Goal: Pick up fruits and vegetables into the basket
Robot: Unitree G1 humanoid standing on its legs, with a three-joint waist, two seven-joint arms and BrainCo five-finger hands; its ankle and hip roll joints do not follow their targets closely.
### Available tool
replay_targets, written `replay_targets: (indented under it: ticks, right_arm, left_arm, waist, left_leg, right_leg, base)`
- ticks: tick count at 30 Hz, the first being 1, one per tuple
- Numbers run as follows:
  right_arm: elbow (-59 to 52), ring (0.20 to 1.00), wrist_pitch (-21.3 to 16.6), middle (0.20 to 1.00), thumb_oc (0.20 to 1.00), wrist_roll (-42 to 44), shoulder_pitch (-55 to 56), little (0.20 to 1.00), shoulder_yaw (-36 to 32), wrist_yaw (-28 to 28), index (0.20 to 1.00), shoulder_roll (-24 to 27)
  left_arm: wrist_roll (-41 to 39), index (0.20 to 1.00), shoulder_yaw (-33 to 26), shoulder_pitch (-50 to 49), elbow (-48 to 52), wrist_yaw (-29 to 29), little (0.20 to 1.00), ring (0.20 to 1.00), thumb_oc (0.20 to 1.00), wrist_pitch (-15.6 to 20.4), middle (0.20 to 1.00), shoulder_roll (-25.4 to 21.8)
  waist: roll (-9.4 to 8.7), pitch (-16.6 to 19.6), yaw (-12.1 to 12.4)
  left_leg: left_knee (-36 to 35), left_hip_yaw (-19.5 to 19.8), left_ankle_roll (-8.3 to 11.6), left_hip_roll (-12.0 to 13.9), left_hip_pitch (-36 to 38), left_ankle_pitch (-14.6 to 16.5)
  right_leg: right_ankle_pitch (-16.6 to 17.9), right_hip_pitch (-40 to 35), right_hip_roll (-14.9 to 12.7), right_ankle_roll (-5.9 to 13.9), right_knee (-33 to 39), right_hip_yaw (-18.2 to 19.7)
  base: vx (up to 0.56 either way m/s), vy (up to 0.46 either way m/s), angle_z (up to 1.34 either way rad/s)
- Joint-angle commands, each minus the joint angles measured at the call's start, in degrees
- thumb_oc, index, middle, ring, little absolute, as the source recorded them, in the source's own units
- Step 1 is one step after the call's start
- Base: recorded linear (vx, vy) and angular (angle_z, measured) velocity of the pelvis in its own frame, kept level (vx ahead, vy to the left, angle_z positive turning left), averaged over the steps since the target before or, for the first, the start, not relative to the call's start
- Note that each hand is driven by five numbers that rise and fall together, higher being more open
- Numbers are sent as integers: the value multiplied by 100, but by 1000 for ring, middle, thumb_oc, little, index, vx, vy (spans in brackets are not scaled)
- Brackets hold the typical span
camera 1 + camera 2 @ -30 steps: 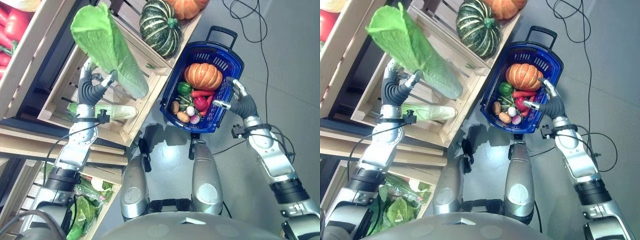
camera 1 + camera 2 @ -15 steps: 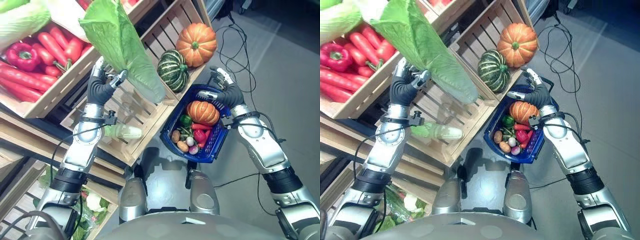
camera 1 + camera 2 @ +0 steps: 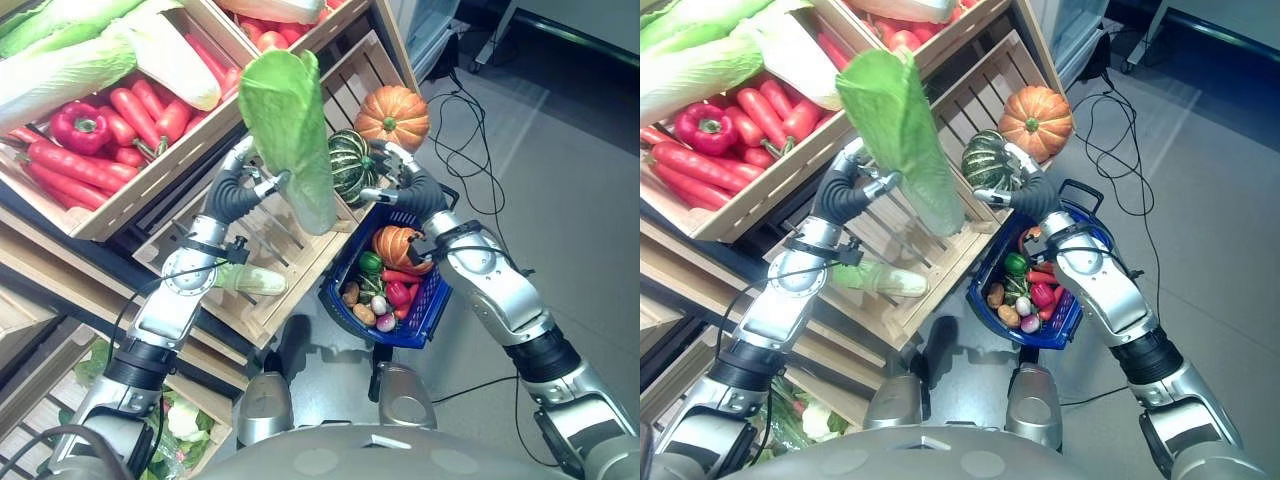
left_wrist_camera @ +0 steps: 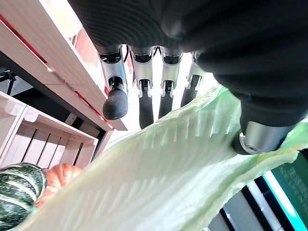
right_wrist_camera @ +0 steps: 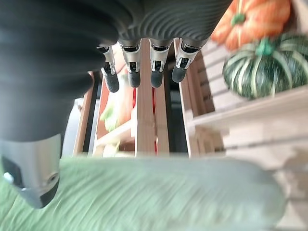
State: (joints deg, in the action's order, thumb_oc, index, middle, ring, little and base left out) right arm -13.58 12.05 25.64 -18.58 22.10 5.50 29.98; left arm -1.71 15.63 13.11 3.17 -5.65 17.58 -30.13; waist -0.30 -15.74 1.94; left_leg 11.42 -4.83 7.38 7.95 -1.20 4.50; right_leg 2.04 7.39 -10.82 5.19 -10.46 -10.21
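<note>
Item: cabbage (image 3: 287, 125), long and pale green, upper centre of frame, held upright in the left hand (image 3: 236, 192), whose fingers and thumb are curled round its lower stalk; over the past second it has travelled from the far left toward the centre, while the right hand (image 3: 401, 183) has left the basket's rim and risen toward the cabbage's lower end, suggesting a handover or two-handed carry. Right hand fingers relaxed and open, holding nothing, close beside the cabbage. Blue basket (image 3: 431, 298), lower right of centre, already partly filled with produce and awaiting this piece.
</note>
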Motion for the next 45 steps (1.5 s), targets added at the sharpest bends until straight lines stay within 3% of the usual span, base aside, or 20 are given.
replay_targets:
  ticks: [1, 8, 17, 25, 29, 30, 31, 36, 37, 38, 39, 45]
  right_arm:
    - [-337, 1000, -321, 1000, 1000, 276, -316, 1000, 136, -234, 1000, -241]
    - [88, 1000, -621, 1000, 1000, 741, -195, 1000, 615, -619, 1000, -544]
    - [712, 1000, -1051, 1000, 1000, 576, 115, 1000, 877, -687, 1000, -785]
    - [865, 1000, -949, 1000, 1000, 379, 195, 1000, 958, -569, 1000, -835]
    - [857, 1000, -881, 1000, 1000, 402, 170, 1000, 984, -766, 1000, -821]
    - [828, 555, -873, 555, 555, 408, 149, 555, 996, -777, 555, -813]
    - [801, 200, -916, 200, 200, 407, 129, 200, 1009, -835, 200, -812]
    - [707, 200, -1021, 200, 200, 565, 9, 200, 1070, -716, 200, -876]
    - [686, 200, -1066, 200, 200, 606, 2, 200, 1055, -705, 200, -883]
    - [654, 200, -1103, 200, 200, 635, -10, 200, 1029, -687, 200, -899]
    - [639, 200, -1147, 200, 200, 638, -14, 200, 1018, -697, 200, -905]
    - [186, 200, -1391, 200, 200, 700, 41, 200, 770, -482, 200, -841]
  left_arm:
    - [352, 200, 236, 206, 187, -24, 200, 200, 200, 416, 200, -298]
    - [447, 200, 608, 291, 134, -53, 200, 200, 200, 563, 200, -196]
    - [383, 200, 874, 420, 96, -342, 200, 200, 200, 669, 200, 20]
    - [465, 200, 1028, 544, 226, -581, 200, 200, 200, 601, 200, 207]
    - [403, 200, 1108, 609, 302, -607, 200, 200, 200, 466, 200, 284]
    - [395, 200, 1130, 627, 317, -625, 200, 200, 200, 434, 200, 299]
    - [367, 200, 1148, 642, 335, -630, 200, 200, 200, 402, 200, 313]
    - [209, 200, 1258, 679, 354, -534, 200, 200, 200, 62, 200, 409]
    - [202, 235, 1280, 670, 334, -549, 235, 235, 235, -32, 235, 416]
    - [210, 922, 1288, 646, 304, -596, 922, 922, 922, -128, 922, 416]
    - [212, 1000, 1289, 636, 293, -566, 1000, 1000, 1000, -201, 1000, 416]
    - [115, 1000, 1121, 320, 123, -739, 1000, 1000, 1000, -545, 1000, 305]
  waist:
    - [-237, 277, -7]
    - [-208, 281, 44]
    - [-180, 252, 42]
    - [-206, 227, -7]
    - [-214, 221, -38]
    - [-217, 219, -38]
    - [-218, 215, -37]
    - [-222, 207, -15]
    - [-216, 204, -14]
    - [-213, 201, -11]
    - [-214, 199, -10]
    - [-189, 139, 10]
  left_leg:
    - [-63, -128, -319, -73, -77, 196]
    - [-148, -104, -296, -54, -11, 170]
    - [-226, -104, -300, -52, 30, 147]
    - [-247, -152, -328, -49, 91, 179]
    - [-266, -185, -338, -44, 130, 191]
    - [-270, -185, -339, -43, 134, 190]
    - [-272, -185, -339, -43, 138, 191]
    - [-284, -177, -347, -41, 162, 195]
    - [-292, -179, -343, -34, 169, 195]
    - [-294, -183, -343, -27, 174, 194]
    - [-294, -185, -344, -26, 176, 194]
    - [-251, -196, -344, 10, 156, 194]
  right_leg:
    - [-499, -691, -304, 448, 226, 101]
    - [-502, -749, -332, 465, 265, 51]
    - [-481, -787, -369, 492, 325, -6]
    - [-489, -821, -369, 500, 333, -10]
    - [-496, -840, -359, 499, 341, -6]
    - [-496, -850, -358, 499, 347, -6]
    - [-497, -860, -357, 499, 353, -6]
    - [-492, -881, -362, 510, 361, -19]
    - [-496, -884, -362, 513, 359, -27]
    - [-497, -891, -362, 513, 362, -33]
    - [-497, -895, -361, 513, 364, -34]
    - [-543, -860, -334, 484, 297, -28]
  base:
    - [-3, 7, 7]
    - [-8, 8, 3]
    - [-18, 16, 6]
    - [0, 0, 0]
    - [0, 0, 0]
    - [0, 0, 0]
    - [0, 0, 0]
    - [0, 0, 0]
    - [0, 0, 0]
    - [0, 0, 0]
    - [0, 0, 0]
    - [-3, -6, 0]
